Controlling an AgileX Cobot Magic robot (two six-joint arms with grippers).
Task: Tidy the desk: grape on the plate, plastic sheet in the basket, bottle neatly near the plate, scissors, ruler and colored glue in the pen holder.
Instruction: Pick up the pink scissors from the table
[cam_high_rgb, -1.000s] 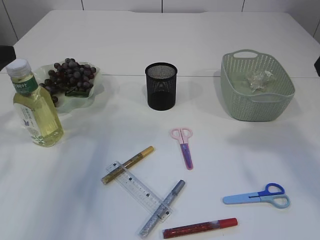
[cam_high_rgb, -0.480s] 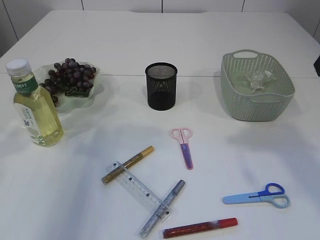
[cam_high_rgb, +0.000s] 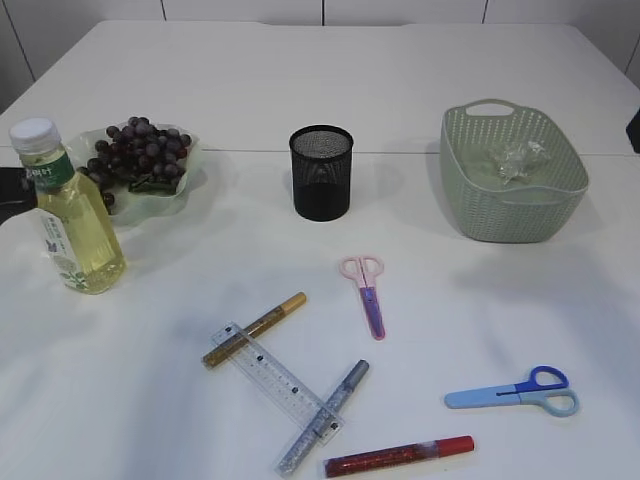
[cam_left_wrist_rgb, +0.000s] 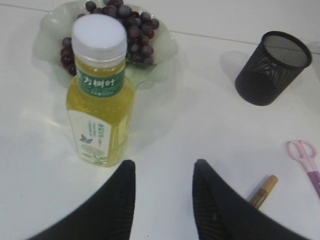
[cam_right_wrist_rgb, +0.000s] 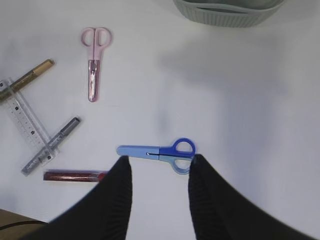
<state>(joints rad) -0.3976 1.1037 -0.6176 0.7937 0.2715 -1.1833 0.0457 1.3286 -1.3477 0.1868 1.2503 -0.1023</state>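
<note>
Both arms hover above the desk: left end effector (cam_left_wrist_rgb: 162, 172) released just short of the bottle (cam_left_wrist_rgb: 100, 95), right end effector (cam_right_wrist_rgb: 159, 170) released over blue scissors (cam_right_wrist_rgb: 159, 150).

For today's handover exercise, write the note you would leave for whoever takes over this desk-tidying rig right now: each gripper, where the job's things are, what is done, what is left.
Left gripper: open, holding nothing, just short of the bottle.
Right gripper: open, empty, above the blue scissors.
Done: grapes on the plate; plastic sheet in the basket; bottle upright beside the plate.
Left: pen holder looks empty. Pink scissors, blue scissors, ruler and the gold, silver and red glue pens lie on the table. The ruler lies across the gold and silver pens.
</note>
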